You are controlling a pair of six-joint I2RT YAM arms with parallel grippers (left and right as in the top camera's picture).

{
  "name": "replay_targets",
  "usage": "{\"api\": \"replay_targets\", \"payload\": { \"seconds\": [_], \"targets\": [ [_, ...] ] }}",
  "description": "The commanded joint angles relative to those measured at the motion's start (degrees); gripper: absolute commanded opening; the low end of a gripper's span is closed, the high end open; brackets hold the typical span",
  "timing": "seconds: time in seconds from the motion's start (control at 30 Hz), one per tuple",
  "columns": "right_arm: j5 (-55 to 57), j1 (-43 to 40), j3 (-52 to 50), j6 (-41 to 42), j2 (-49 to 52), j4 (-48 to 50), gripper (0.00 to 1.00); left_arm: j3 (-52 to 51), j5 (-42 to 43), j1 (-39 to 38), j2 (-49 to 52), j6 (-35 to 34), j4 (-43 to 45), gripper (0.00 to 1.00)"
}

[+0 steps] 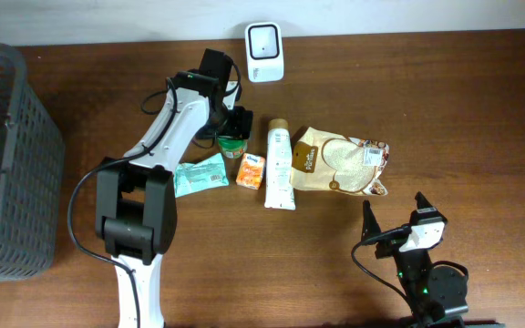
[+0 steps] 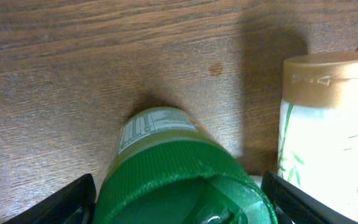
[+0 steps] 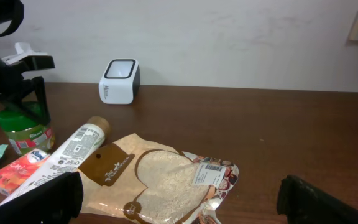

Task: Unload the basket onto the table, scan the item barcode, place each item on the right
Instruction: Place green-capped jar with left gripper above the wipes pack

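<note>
The left tool [image 2: 178, 200] straddles the green-lidded jar [image 2: 157, 134], fingers [image 2: 61, 200] just beside its lid; whether they clamp it I cannot tell. The jar stands on the surface [image 1: 463, 109] at roughly 7 o'clock from the scanner [image 1: 265, 39]; the right tool [image 1: 392, 204], at 4 o'clock, gapes wide apart, holding nothing.

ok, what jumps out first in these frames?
The left fingers straddle a green-lidded jar mid-table, just behind a row of teal packet, orange carton, tube and rice bag. A white scanner stands at the back edge, a grey basket at far left; the right fingers stand wide open at front right.
</note>
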Motion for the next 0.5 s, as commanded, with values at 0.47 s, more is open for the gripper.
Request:
{"api": "replay_targets", "payload": {
  "seconds": [0.47],
  "targets": [
    [0.09,-0.07,-0.42,-0.44,-0.33,-0.28,0.98,-0.48,3.48,19.19,-29.90,15.04,-13.27,1.00]
  ]
}}
